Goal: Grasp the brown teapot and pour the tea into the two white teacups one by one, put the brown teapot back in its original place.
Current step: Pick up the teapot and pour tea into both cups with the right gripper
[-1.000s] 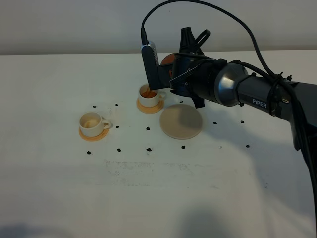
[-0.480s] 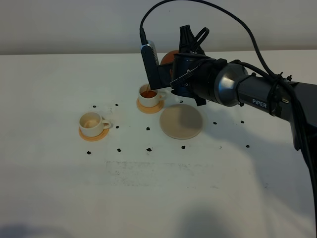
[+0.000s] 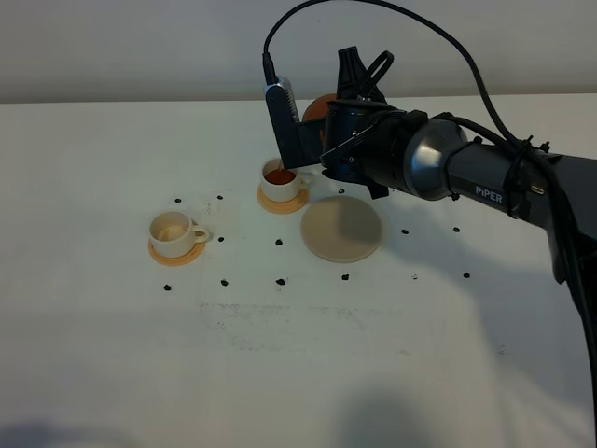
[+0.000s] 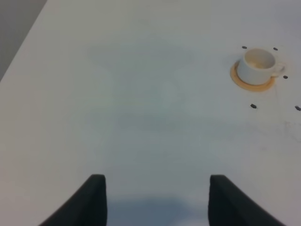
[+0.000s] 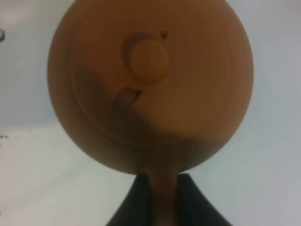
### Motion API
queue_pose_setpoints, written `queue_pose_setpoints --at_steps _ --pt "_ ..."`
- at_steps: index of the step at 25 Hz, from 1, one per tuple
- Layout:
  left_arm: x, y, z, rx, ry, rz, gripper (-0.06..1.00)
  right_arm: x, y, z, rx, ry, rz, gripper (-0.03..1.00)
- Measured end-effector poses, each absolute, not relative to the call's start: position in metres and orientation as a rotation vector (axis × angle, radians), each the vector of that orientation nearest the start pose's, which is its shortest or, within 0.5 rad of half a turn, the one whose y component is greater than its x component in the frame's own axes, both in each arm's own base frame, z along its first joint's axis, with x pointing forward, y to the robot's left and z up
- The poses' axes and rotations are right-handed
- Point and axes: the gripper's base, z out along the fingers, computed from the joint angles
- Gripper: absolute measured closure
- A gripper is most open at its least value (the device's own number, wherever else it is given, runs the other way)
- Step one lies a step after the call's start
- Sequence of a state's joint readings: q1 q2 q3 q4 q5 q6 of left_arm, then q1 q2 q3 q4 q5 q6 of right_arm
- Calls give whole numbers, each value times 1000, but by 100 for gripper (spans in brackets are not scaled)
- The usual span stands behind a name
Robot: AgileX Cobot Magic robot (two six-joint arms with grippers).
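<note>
Though the pot hangs in the air just behind the filled cup, the high view gives only an orange sliver of it. The wrist cam & R arm cover the rest. Spout, handle & any stream are hidden there, so can't tell if tea is running. Pot's tilt is also hard to read from that angle.

In the R wrist view the pot fills most of the frame, soft & blurry, w/ its top edge cut off. R gripper is clamped tight on the handle. Dark fingers sit either side, their lower parts cut by the frame edge.

Vs 1 s ago, arm & pot have barely shifted; the orange sliver sits a touch further right. Liquid in the filled cup looks darker & redder. Empty cup, disc & both coasters lie as they did.

Only the high view shows the layout. The filled cup stands on its coaster, w/ red-brown tea inside. The disc lies flat on the table just beside that cup, on the arm's side & apart from the pot. The empty cup sits well to the left on the other coaster.

Only the R wrist view shows the lid knob & the grip itself.

Only the L wrist view shows the L gripper. Its jaws stand wide apart over bare table, w/ the empty cup far off toward a corner of that view.
</note>
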State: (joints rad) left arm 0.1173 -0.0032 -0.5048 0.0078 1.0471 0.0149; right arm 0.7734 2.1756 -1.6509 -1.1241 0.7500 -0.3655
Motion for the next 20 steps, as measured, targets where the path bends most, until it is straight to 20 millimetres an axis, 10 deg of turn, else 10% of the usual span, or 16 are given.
queue_pose_setpoints --at_steps 20 --pt "-5 0 280 -104 2021 93 45 381 293 195 -1959 1435 -1074 88"
